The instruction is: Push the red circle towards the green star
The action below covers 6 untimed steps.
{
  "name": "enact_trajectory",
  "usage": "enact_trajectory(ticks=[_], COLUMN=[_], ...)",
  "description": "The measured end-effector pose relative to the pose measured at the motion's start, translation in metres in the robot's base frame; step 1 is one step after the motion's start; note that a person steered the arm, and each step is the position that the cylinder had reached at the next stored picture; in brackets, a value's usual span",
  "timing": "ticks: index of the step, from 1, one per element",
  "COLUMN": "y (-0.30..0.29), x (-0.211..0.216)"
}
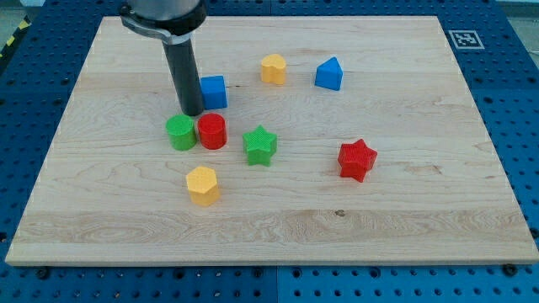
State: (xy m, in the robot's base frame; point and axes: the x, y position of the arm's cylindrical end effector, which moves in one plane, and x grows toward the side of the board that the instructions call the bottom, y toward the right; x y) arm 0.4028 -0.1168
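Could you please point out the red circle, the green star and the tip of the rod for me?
Red circle [212,131], camera view: middle of its ribbed side.
Green star [260,145], camera view: centre of the star.
My tip [189,113], camera view: the rod's very end, just above the red circle and green circle [180,133].

Lab: blue perforated bench, fiducial tag

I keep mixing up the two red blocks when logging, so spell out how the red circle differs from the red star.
Shape: the red circle is a round cylinder; the red star has pointed arms.
Position: the red circle sits left of centre, against the green circle; the red star stands alone toward the view's right.
Nearness to my tip: the red circle is just below it; the red star is far off.
Both are red and rest on the board.
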Motion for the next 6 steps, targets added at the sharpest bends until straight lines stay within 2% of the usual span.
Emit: enact_trajectory(ticks=[1,3,4,6], y=[0.000,0.033,0.041,0.033], x=[-0.004,0.038,0.033,-0.013])
